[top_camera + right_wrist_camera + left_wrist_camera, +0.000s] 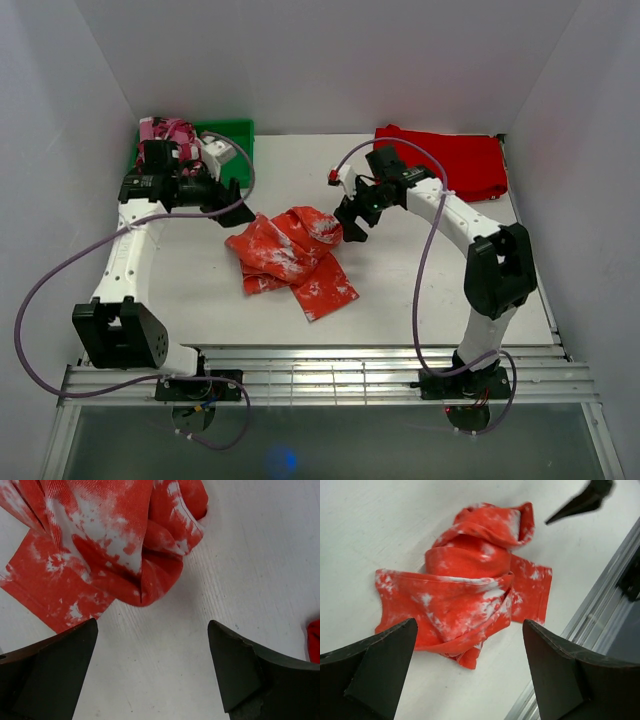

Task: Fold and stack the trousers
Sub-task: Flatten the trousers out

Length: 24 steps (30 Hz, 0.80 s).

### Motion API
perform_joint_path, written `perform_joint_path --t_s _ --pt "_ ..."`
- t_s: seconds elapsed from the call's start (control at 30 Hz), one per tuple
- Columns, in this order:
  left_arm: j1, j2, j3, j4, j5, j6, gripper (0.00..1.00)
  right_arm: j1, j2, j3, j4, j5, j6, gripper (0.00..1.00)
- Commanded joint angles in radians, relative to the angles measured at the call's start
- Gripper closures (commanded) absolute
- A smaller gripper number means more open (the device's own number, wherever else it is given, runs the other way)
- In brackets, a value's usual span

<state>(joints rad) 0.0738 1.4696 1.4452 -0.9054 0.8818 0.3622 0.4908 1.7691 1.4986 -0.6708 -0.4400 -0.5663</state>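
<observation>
Top external view puts the trousers [293, 258] in a crumpled heap at the middle of the surface [420, 290], between the two arms. The left gripper [236, 212] hovers just left of the heap and the right gripper [351, 228] near its far right edge. Both sets of fingers [375, 675] are spread wide with nothing between them (the wrist views make this plain). Folding looks not yet begun; the next move probably calls for pinching an edge and spreading the cloth flat. A plain red folded cloth [455, 160] lies far right, well apart.

Green bin [230, 134], pink cloth [166, 130] — back left, red cloth [455, 160] back right
</observation>
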Motion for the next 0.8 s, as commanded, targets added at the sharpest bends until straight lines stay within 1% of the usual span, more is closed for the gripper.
perform_joint_path --t_s 0.0,0.03,0.07,0.13,0.2,0.23,0.27,0.33,0.37,0.4,0.43,0.47,0.53,0.57,0.6,0.67,0.7,0.73,0.77 --pt "-0.144 -0.107 -0.069 -0.127 -0.093 0.311 0.04 0.046 0.073 0.08 0.065 -0.015 -0.055 0.04" --pt "-0.182 -0.124 -0.127 -0.113 -0.15 0.328 0.04 0.051 0.096 0.121 0.054 -0.028 -0.064 0.04" --pt "-0.25 -0.14 -0.155 -0.072 -0.177 0.337 0.04 0.063 0.134 0.144 0.039 -0.037 -0.07 0.06" --pt "-0.311 -0.157 -0.23 -0.04 -0.231 0.34 0.05 0.074 0.161 0.189 -0.004 -0.075 -0.084 0.09" --pt "-0.354 -0.149 -0.27 -0.001 -0.271 0.354 0.07 0.084 0.176 0.219 -0.001 -0.098 -0.078 0.27" --pt "-0.374 -0.141 -0.314 0.019 -0.288 0.356 0.08 0.089 0.178 0.221 0.005 -0.098 -0.072 0.35" --pt "-0.382 -0.14 -0.339 0.063 -0.32 0.362 0.09 0.092 0.182 0.229 0.005 -0.097 -0.067 0.49" --pt "-0.4 -0.14 -0.393 0.13 -0.38 0.371 0.1 0.092 0.193 0.248 -0.012 -0.095 -0.044 0.64" --pt "-0.404 -0.14 -0.448 0.207 -0.442 0.377 0.11 0.091 0.203 0.276 -0.027 -0.095 -0.038 0.83" --pt "-0.407 -0.14 -0.472 0.247 -0.48 0.386 0.12 0.092 0.207 0.287 -0.039 -0.091 -0.034 0.9" --pt "-0.408 -0.135 -0.492 0.288 -0.513 0.388 0.13 0.091 0.205 0.293 -0.055 -0.088 -0.018 0.92" --pt "-0.408 -0.124 -0.515 0.346 -0.538 0.391 0.19 0.088 0.196 0.298 -0.061 -0.088 -0.011 0.92" --pt "-0.408 -0.1 -0.52 0.362 -0.581 0.423 0.32 0.083 0.185 0.328 -0.065 -0.094 0.029 0.92" --pt "-0.408 -0.082 -0.52 0.359 -0.59 0.434 0.46 0.072 0.178 0.345 -0.075 -0.104 0.048 0.92" --pt "-0.408 -0.077 -0.52 0.356 -0.601 0.445 0.52 0.068 0.171 0.383 -0.078 -0.115 0.066 0.92" --pt "-0.408 -0.078 -0.523 0.332 -0.61 0.483 0.66 0.055 0.144 0.403 -0.076 -0.112 0.089 0.92" --pt "-0.407 -0.095 -0.522 0.324 -0.619 0.494 0.83 0.051 0.132 0.408 -0.076 -0.106 0.095 0.92" --pt "-0.401 -0.109 -0.522 0.315 -0.619 0.498 0.92 0.037 0.119 0.417 -0.075 -0.103 0.1 0.92" --pt "-0.393 -0.127 -0.52 0.298 -0.616 0.503 0.99 0.026 0.098 0.423 -0.073 -0.1 0.124 0.92"
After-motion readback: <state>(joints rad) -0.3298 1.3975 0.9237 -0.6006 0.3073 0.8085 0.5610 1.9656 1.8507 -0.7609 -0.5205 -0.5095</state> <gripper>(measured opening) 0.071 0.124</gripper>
